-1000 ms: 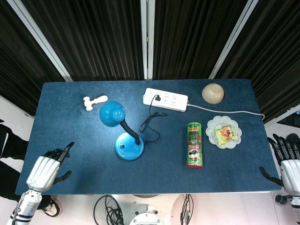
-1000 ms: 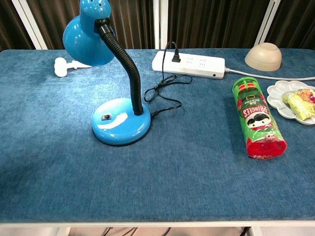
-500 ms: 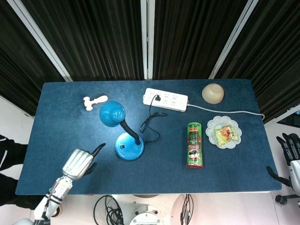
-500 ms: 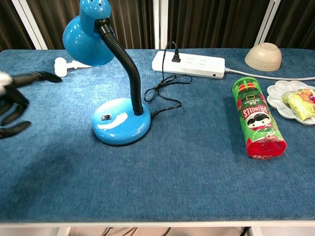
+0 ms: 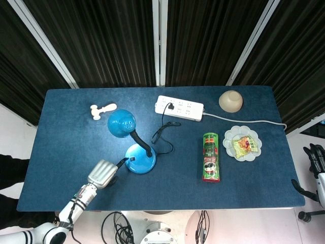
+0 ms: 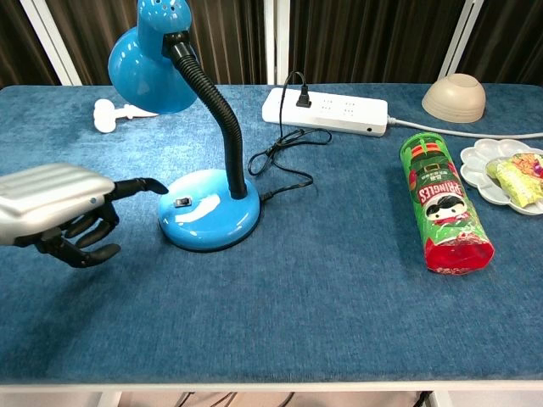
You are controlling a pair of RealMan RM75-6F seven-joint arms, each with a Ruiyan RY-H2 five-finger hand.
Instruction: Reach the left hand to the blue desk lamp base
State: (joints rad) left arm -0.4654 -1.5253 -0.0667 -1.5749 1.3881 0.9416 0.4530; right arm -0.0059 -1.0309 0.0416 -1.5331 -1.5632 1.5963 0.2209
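Note:
The blue desk lamp stands left of the table's middle, its round base (image 5: 140, 158) (image 6: 209, 211) flat on the cloth and a black gooseneck rising to the blue shade (image 5: 121, 123) (image 6: 153, 61). My left hand (image 5: 103, 174) (image 6: 61, 210) hovers just left of the base, holding nothing. One finger points at the base's left rim, its tip nearly touching near the small switch; the other fingers curl under. My right hand (image 5: 317, 173) hangs off the table's right edge, fingers apart and empty; the chest view does not show it.
A Pringles can (image 5: 211, 157) (image 6: 444, 203) lies right of the lamp. Behind are a white power strip (image 5: 179, 107) (image 6: 326, 109) with the lamp's black cord, an upturned beige bowl (image 5: 230, 100), a white palette plate (image 5: 242, 143) with snacks, and a small white object (image 5: 102, 109).
My left hand has moved right and forward across the table's front left, from the corner to the lamp base's left side. The right hand has drifted slightly further off the right edge.

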